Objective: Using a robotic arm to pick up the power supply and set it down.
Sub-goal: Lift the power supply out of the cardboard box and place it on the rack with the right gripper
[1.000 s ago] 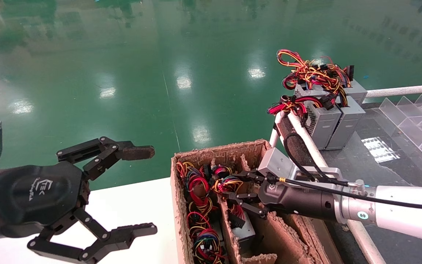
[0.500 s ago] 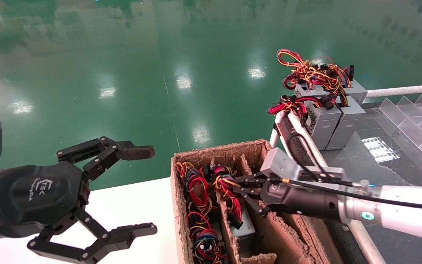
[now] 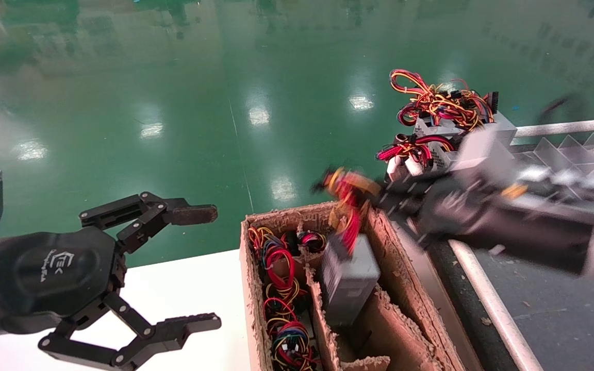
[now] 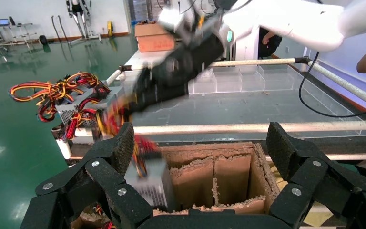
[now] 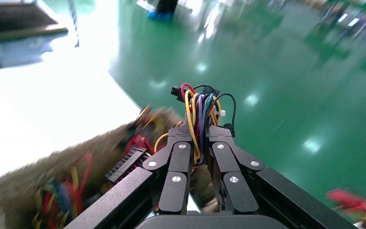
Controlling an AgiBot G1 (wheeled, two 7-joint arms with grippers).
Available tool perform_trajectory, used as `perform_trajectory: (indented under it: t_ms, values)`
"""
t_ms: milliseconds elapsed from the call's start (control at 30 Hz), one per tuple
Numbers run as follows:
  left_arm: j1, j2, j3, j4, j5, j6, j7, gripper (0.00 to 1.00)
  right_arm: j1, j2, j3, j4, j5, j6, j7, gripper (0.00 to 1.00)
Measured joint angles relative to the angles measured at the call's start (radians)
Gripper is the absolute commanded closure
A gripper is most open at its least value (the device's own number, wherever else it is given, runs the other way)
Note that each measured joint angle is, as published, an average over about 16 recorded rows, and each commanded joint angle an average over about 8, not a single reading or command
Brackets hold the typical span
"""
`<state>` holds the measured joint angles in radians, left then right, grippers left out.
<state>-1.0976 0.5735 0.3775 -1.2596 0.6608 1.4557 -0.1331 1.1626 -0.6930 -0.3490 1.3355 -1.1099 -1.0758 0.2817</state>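
Power supply [image 3: 348, 278] now hoisted by right tool [image 5: 199, 143]

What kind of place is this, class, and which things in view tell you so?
Probably a factory or workshop floor. The glossy green floor looks industrial, a cardboard box with dividers holds wired units, and more grey units stand on a railed work table. The right gripper lifts a power supply by its wires.
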Motion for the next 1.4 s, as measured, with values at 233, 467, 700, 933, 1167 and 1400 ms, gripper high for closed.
perform_trajectory:
  t_ms: [233, 467, 700, 933, 1167, 1400]
  values:
    - [0.000, 0.000, 0.000, 0.000, 0.000, 0.000, 0.000, 0.00, 0.021, 0.067, 0.105, -0.007, 0.102, 0.003, -0.047, 1.00]
    - [0.000, 0.000, 0.000, 0.000, 0.000, 0.000, 0.000, 0.00, 0.024, 0.115, 0.175, -0.031, 0.143, 0.025, -0.092, 1.00]
    - [0.000, 0.000, 0.000, 0.000, 0.000, 0.000, 0.000, 0.00, 0.017, 0.151, 0.201, -0.083, 0.131, 0.042, -0.128, 1.00]
    - [0.000, 0.000, 0.000, 0.000, 0.000, 0.000, 0.000, 0.00, 0.013, 0.184, 0.209, -0.157, 0.106, 0.047, -0.156, 1.00]
    - [0.000, 0.000, 0.000, 0.000, 0.000, 0.000, 0.000, 0.00, 0.009, 0.211, 0.214, -0.230, 0.080, 0.056, -0.184, 1.00]
    - [0.000, 0.000, 0.000, 0.000, 0.000, 0.000, 0.000, 0.00, 0.023, 0.212, 0.201, -0.309, 0.025, 0.096, -0.214, 1.00]
